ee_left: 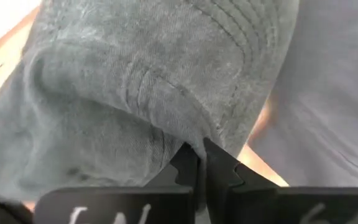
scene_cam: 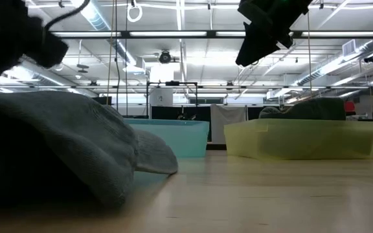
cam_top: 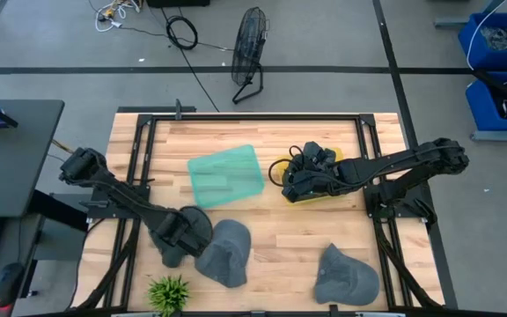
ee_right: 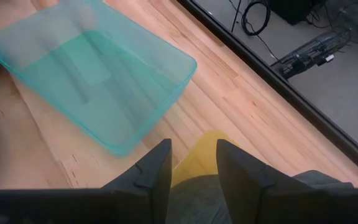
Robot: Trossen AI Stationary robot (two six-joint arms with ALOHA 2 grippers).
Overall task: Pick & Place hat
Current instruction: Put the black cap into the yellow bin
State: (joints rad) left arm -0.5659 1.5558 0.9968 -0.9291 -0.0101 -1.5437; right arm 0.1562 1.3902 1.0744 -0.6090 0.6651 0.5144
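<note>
Three grey caps lie near the table's near edge. One sits under my left gripper (cam_top: pixel 176 236), a second (cam_top: pixel 224 253) lies right beside it, and a third (cam_top: pixel 346 275) lies toward the right. In the left wrist view my left gripper (ee_left: pixel 199 163) is shut on the first cap (ee_left: pixel 135 93). My right gripper (cam_top: pixel 289 179) hovers open over the yellow bin (cam_top: pixel 279 166), well above it in the low view (scene_cam: pixel 264 26). A dark grey cap (scene_cam: pixel 313 107) rests in that bin and shows below the open fingers (ee_right: pixel 191 202). My left gripper pinches a fold of the grey cap's cloth (ee_left: pixel 194 142) between its two shut fingers, coming from straight above. Only a narrow ridge of cloth enters the fingertips. The rest of the cap lies spread on the table (scene_cam: pixel 57 142).
A teal bin (cam_top: pixel 225 174) stands at the table's middle, left of the yellow bin. A small green plant (cam_top: pixel 167 292) sits at the near edge beside the caps. Bare wood (cam_top: pixel 280 233) lies between the bins and the caps.
</note>
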